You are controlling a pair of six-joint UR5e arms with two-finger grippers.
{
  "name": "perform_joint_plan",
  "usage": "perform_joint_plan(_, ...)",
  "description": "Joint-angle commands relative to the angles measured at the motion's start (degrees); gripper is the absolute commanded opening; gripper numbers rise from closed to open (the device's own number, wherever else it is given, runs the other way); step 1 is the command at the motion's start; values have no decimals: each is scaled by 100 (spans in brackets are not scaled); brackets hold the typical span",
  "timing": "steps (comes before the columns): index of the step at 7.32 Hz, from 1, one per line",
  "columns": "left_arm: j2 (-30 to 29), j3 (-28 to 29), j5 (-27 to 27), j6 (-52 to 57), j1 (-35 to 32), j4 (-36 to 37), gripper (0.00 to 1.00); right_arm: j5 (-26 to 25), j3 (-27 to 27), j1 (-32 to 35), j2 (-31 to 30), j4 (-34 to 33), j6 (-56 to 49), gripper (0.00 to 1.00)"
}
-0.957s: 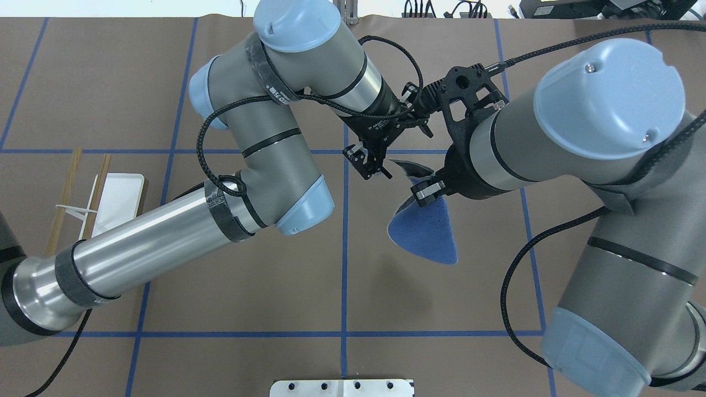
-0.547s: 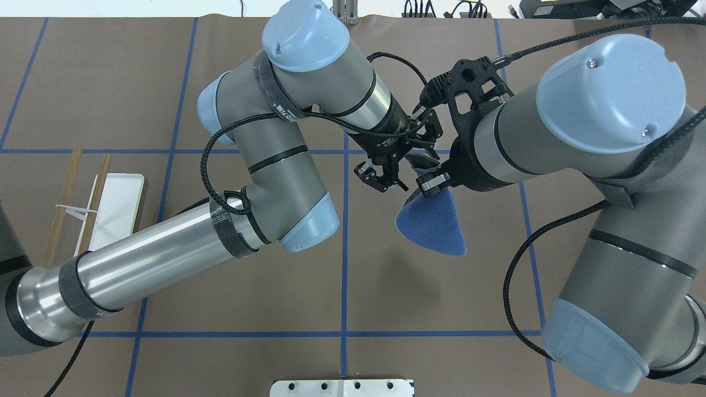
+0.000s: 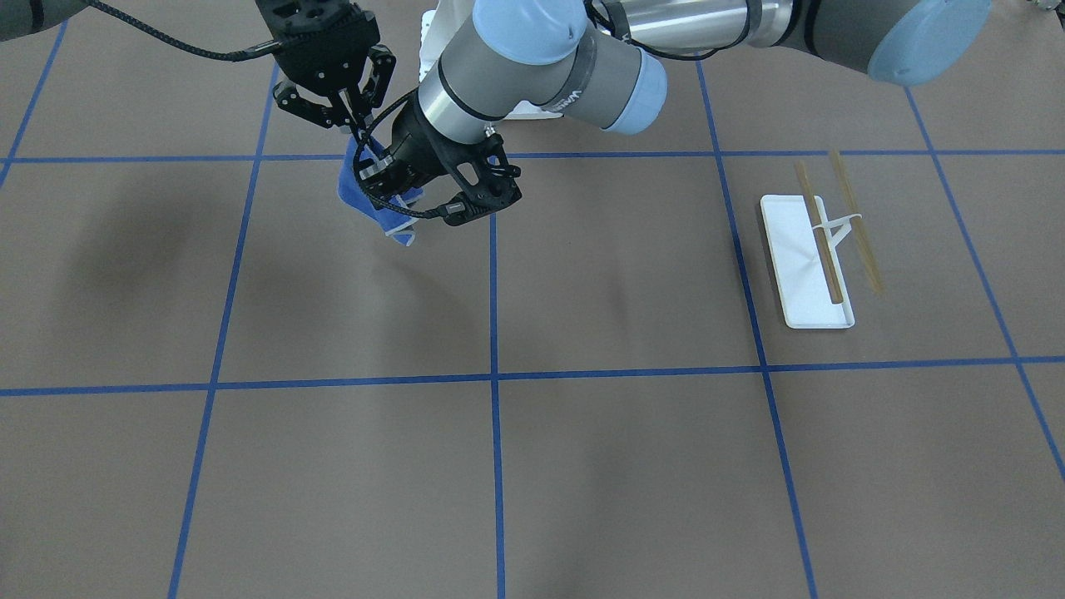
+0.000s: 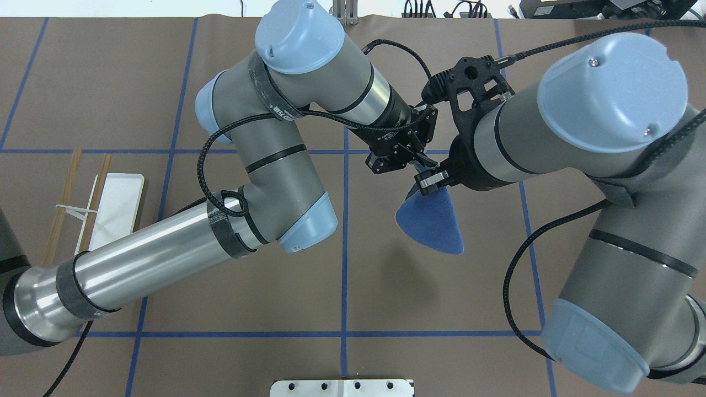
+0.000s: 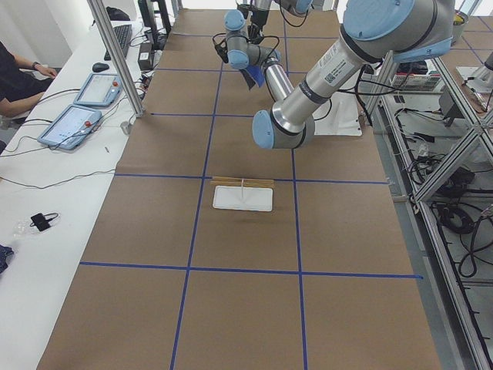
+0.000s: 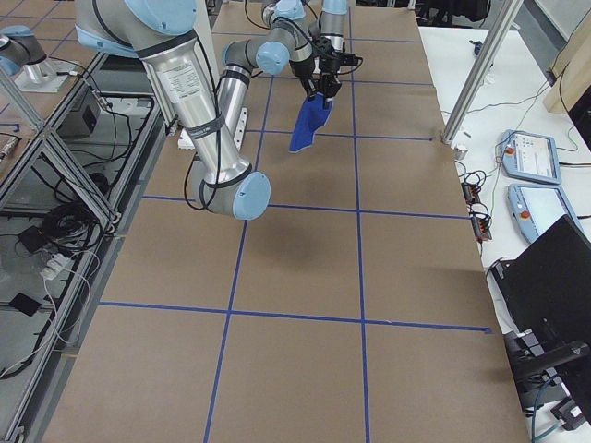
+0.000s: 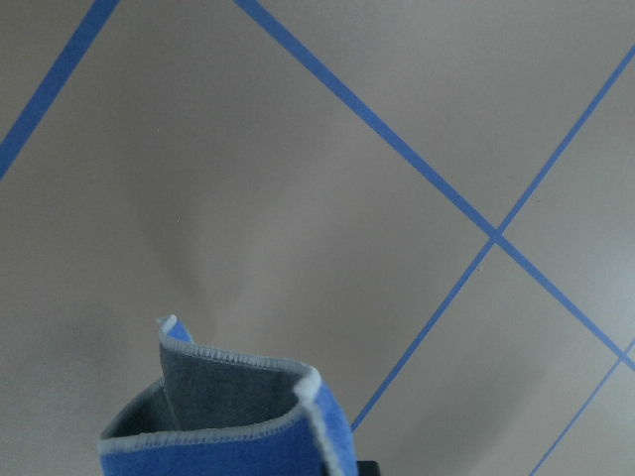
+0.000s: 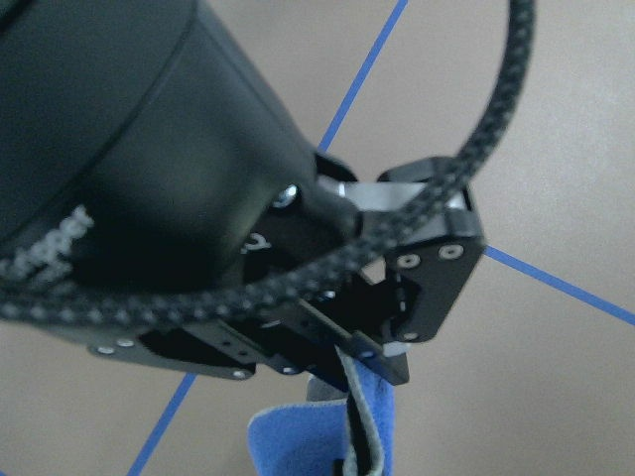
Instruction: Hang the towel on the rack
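The royal-blue towel (image 4: 433,223) hangs in the air over the middle of the table; it also shows in the front view (image 3: 378,208) and the right side view (image 6: 307,125). My right gripper (image 4: 430,179) is shut on its top edge. My left gripper (image 4: 417,161) is right beside it, shut on the towel's upper corner. The left wrist view shows the folded corner with its pale stitched edge (image 7: 228,416). The right wrist view shows the left gripper's fingers (image 8: 372,365) on the towel's edge (image 8: 308,436). The rack (image 4: 118,204) stands at the far left, with its two wooden rods (image 4: 63,198) bare.
The table is brown paper with a blue tape grid. A white bolted plate (image 4: 342,387) sits at the near edge. The left arm's elbow (image 4: 300,220) hangs over the table between the rack and the towel. A side bench holds tablets (image 5: 73,123).
My left gripper moved right, up to the towel's top corner, and went from open to shut on it. The right gripper and towel stayed almost still.
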Motion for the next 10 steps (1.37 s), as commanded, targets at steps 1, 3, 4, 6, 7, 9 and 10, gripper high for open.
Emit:
perform_joint_plan(1, 67, -47, 210, -24, -258, 40, 0, 69, 75, -12, -208, 475, 798, 100)
perform_joint_plan(3, 374, -108, -296, 334, -767, 40, 0, 637, 495, 214, -576, 407, 798, 100)
perform_joint_plan(4, 819, -457, -692, 363, -1005, 49, 0, 1094, 541, 564, -918, 389, 798, 100)
perform_joint_plan(6, 1830, -1301, -1123, 476, -1505, 58, 0, 1668, 454, 1417, -1290, -430, 546, 100)
perform_joint_plan(7, 2226, -1669, -1579, 486, -2039, 180, 0, 1652, 436, 1664, -1299, -1194, -275, 100)
perform_joint_plan(9, 3376, -2383, -1672, 1061, -2324, 208, 0, 2140, -70, 2410, -1299, -1790, -1177, 100)
perform_joint_plan(10, 4095, -2603, -1680, 1745, -2535, 208, 0, 2649, -491, 2892, -1317, -1782, -1684, 100)
